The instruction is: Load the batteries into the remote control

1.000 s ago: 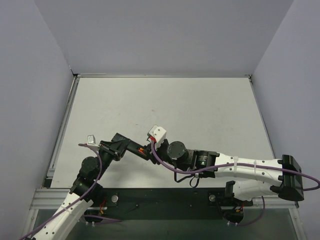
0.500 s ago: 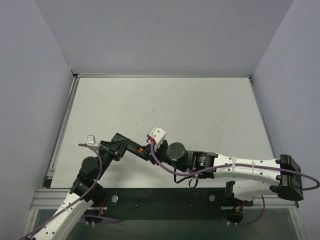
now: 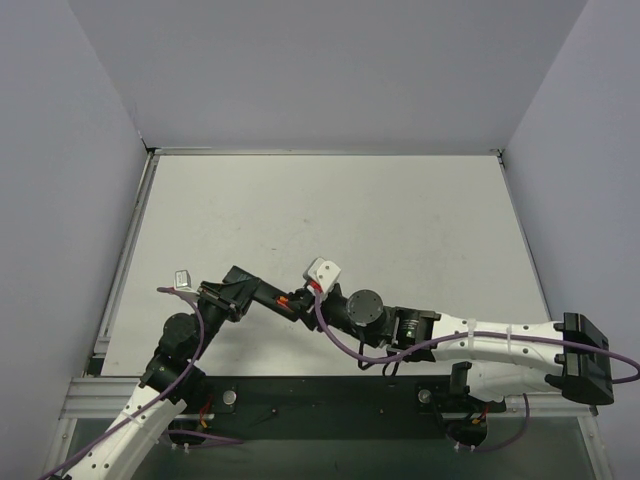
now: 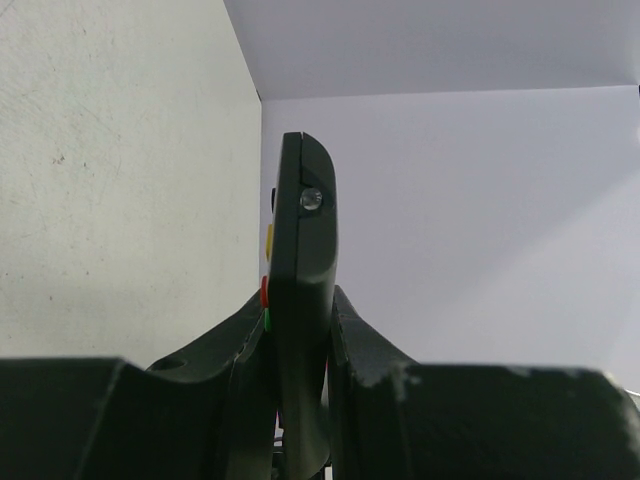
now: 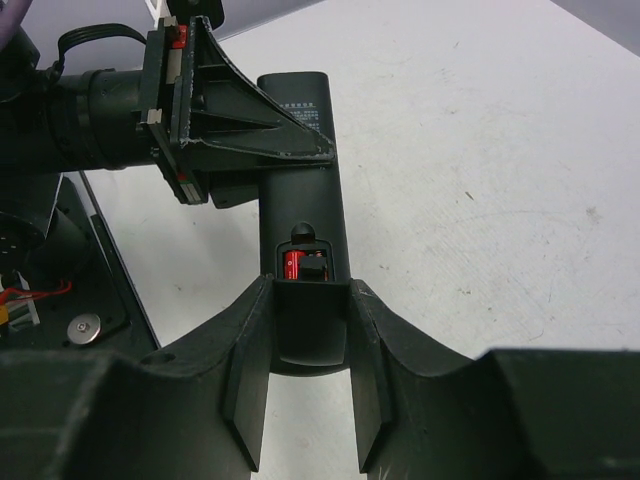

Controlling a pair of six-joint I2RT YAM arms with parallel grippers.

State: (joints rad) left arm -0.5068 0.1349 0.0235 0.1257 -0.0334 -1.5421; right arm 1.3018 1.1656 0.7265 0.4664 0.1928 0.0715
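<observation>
Left end effector (image 4: 298, 305): clamped on the remote (image 4: 303, 230). In the left wrist view the remote stands edge-on between the two fingers, with red, green and yellow buttons showing on its left face.

Remote's place: carried between the two arms over the near part of the desk (image 5: 480, 150), a little left of centre, and seemingly clear of the surface. Its long axis runs left to right, from one end effector to the other. The back faces up to the right wrist camera.

Compartment: open at the top, and one red battery (image 5: 291, 265) lies in it along the remote's length. I cannot make out a second cell. A black cover (image 5: 312, 320) seems to sit over the rest of the bay, its edge just short of the battery.

Right end effector (image 5: 310, 340): fingers set against both sides of the remote's right-hand end, where the cover lies. It looks clamped there, though I cannot tell whether the pads bear on the cover or only on the body.

Judgement: loading looks nearly done. The coming move likely turns on one line, with the right end effector drawing along the remote's long axis away from the left end effector. The right arm is on that end, and the left only braces.
</observation>
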